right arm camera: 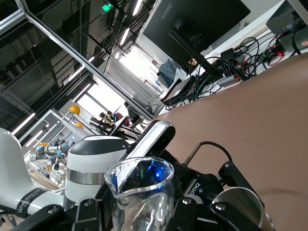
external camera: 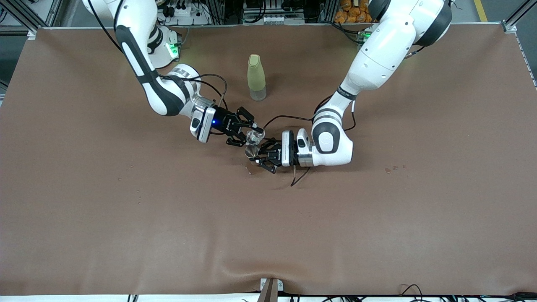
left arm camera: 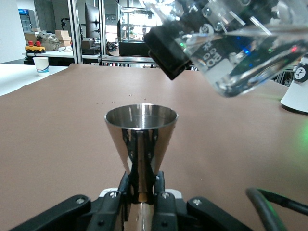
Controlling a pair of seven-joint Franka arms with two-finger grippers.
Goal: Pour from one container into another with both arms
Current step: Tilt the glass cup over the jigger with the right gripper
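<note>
My left gripper (external camera: 254,157) is shut on the waist of the silvery metal jigger (external camera: 251,152), which stands upright with its round mouth (left arm camera: 141,118) open upward. My right gripper (external camera: 251,132) is shut on the tiny clear glass cup (external camera: 255,135), held tilted just above and beside the jigger. In the left wrist view the tilted glass cup (left arm camera: 240,53) fills the space above the jigger, with clear liquid lying in its lower side. In the right wrist view the glass cup (right arm camera: 140,192) shows its pouring lip, and the jigger (right arm camera: 239,207) sits beside it.
A tall yellow-green bottle (external camera: 256,77) stands on the brown table (external camera: 126,218), farther from the front camera than both grippers. A dark cable (external camera: 298,176) trails on the table by the left wrist. Small droplets (external camera: 394,168) mark the cloth toward the left arm's end.
</note>
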